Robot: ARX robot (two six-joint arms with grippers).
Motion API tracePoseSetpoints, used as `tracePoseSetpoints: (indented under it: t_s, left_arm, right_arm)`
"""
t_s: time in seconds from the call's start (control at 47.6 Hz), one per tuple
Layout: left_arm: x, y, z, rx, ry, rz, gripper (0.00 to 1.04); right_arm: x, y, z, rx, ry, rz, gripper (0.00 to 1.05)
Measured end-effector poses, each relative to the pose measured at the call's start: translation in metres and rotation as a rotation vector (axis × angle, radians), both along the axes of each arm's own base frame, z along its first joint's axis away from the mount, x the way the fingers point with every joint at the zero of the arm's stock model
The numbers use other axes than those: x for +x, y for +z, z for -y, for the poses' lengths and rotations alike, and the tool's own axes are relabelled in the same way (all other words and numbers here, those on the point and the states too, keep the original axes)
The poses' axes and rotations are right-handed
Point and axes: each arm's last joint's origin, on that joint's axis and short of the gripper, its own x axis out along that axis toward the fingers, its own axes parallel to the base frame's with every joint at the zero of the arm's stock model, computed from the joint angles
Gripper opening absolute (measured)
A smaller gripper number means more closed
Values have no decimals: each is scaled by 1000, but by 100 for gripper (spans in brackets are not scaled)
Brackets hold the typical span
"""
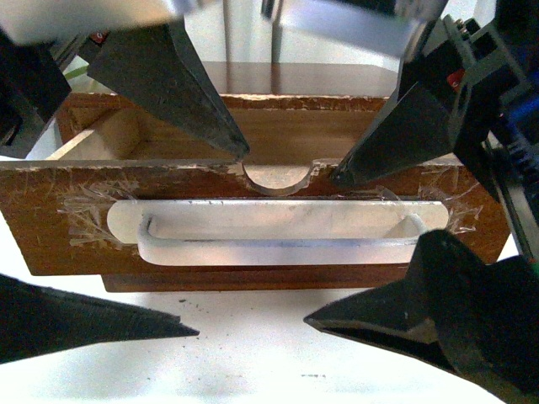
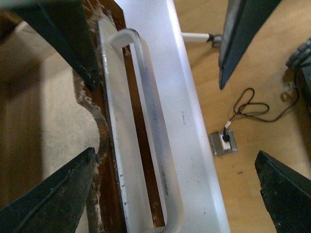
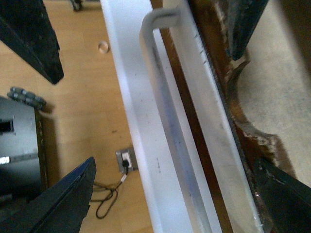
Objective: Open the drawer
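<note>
The dark brown drawer (image 1: 59, 244) stands pulled out, its pale wood inside (image 1: 101, 139) showing behind the front. A long white bar handle (image 1: 278, 250) is taped across the front under the semicircular notch (image 1: 278, 178). My left gripper (image 1: 219, 241) and right gripper (image 1: 322, 248) are both open. Each straddles the drawer front and handle, one finger at the top edge beside the notch and one in front of the handle. The left wrist view shows the handle (image 2: 150, 111) between my left gripper's (image 2: 175, 160) fingers. The right wrist view shows the handle (image 3: 167, 107) between my right gripper's (image 3: 175, 165) fingers.
The drawer sits at the edge of a white table (image 1: 253, 353). Beyond the edge, the wooden floor (image 2: 252, 63) lies below with a floor socket and black cable (image 2: 223, 142), which also show in the right wrist view (image 3: 125, 159).
</note>
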Motion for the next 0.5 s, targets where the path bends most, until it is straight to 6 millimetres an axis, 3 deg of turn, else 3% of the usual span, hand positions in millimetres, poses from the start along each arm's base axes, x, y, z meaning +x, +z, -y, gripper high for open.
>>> tracePoseSetpoints:
  t_s: [0.273, 0.505]
  left_arm:
    - [-15, 7, -26, -240, 68, -14, 98]
    - [-30, -7, -64, -484, 228, 20, 98]
  right_arm:
    - [-18, 24, 25, 218, -113, 140, 96]
    - [-47, 17, 53, 373, -302, 261, 96]
